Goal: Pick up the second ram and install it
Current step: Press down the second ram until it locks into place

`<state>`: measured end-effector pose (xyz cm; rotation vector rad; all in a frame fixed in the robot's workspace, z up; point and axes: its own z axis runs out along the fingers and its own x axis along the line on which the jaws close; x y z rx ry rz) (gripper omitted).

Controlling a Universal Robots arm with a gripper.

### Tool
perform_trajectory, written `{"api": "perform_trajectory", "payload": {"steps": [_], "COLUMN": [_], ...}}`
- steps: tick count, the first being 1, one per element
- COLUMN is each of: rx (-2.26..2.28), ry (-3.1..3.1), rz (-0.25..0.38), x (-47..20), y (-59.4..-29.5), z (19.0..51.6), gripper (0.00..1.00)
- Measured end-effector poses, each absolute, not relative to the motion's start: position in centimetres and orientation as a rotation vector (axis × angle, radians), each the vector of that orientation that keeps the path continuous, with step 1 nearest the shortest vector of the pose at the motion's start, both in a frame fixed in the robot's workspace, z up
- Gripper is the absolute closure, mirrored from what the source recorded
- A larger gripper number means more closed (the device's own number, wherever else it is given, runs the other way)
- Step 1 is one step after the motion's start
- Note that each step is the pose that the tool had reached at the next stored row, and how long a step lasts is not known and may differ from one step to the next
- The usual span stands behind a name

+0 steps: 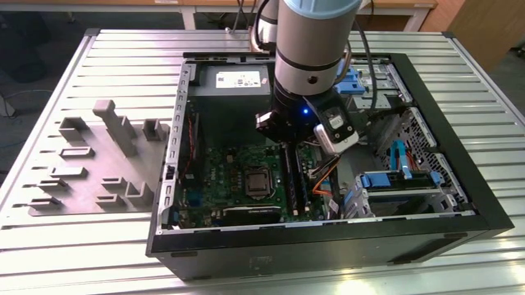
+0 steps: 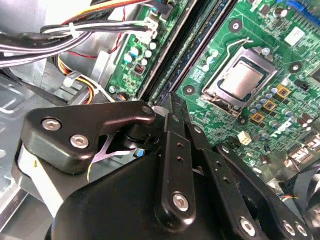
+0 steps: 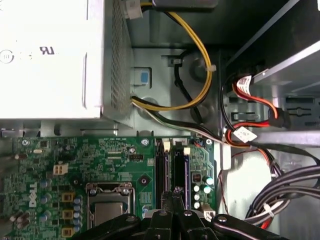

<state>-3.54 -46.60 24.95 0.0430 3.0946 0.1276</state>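
**Seating stage: tool over the memory slots.**
The tool [image 3: 172, 200], fingers pressed together at the tips, stands above the slots [image 3: 172, 170] at 3 o'clock of the CPU socket [image 3: 107, 207]. The ram [image 1: 297, 178] appears already slotted; whether the tool is gripping it cannot be told. Judged next need: straight, even downward pressure.
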Motion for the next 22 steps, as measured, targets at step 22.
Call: {"api": "perform_trajectory", "payload": {"steps": [22], "rx": [0.043], "ry": [3.095], "rz": [0.128], "x": [-3.5], "y": [-44.8], "z": [23.8], "gripper": [0.89]}}
